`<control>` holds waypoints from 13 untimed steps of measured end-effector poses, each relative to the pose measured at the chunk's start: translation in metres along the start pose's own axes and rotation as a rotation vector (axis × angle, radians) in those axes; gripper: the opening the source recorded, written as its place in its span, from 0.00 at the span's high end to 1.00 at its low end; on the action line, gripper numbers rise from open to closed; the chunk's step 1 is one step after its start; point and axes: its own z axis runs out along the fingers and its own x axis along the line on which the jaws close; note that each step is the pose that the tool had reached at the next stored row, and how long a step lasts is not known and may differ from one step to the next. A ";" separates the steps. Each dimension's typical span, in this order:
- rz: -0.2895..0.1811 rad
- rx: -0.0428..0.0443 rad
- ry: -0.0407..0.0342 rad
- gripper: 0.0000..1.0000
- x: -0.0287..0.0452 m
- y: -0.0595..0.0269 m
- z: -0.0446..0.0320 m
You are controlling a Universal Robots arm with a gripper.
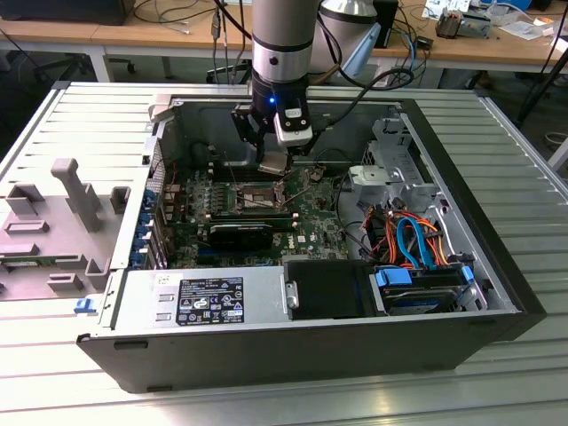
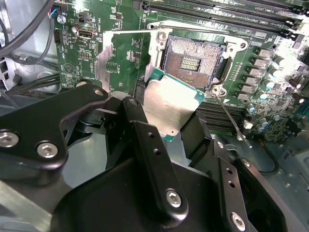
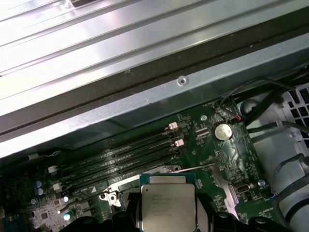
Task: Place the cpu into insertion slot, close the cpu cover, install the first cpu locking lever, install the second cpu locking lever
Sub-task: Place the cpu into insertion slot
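An open black tower computer case (image 1: 266,359) lies on its side on a ribbed grey metal table (image 1: 532,382). One of its walls stands close beside the arm, so there is little free room on that side of the green circuit board (image 1: 311,226). On that board the square, silver-rimmed insertion slot (image 2: 193,60) lies bare, its dark centre and rows of contacts uncovered. The thin silvery cpu cover (image 2: 103,63), a frame plate with a square window, is swung open beside the slot. Thin metal lever rods jut away from 2 corners of the slot. Long black memory slots (image 3: 116,162) run close along 2 opposite edges of the socket, and a round silver coin cell (image 3: 222,130) sits near them. Orange and blue cables (image 1: 408,240) crowd the exterior view's right, well apart from the slot.

The grey arm drops straight down into the case. Its black gripper (image 1: 273,165) is clamped narrowly on the small square cpu (image 2: 171,104) with a dull silver-grey metal top, pinching 2 opposite edges. The cpu hangs tilted, just over the slot's near rim, not seated in it.
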 end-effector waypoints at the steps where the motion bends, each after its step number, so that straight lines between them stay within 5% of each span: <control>1: 0.001 0.0000 -0.0001 0.46 0.0000 0.0000 0.0000; 13: 0.017 -0.0003 -0.0015 0.46 0.0000 0.0000 0.0000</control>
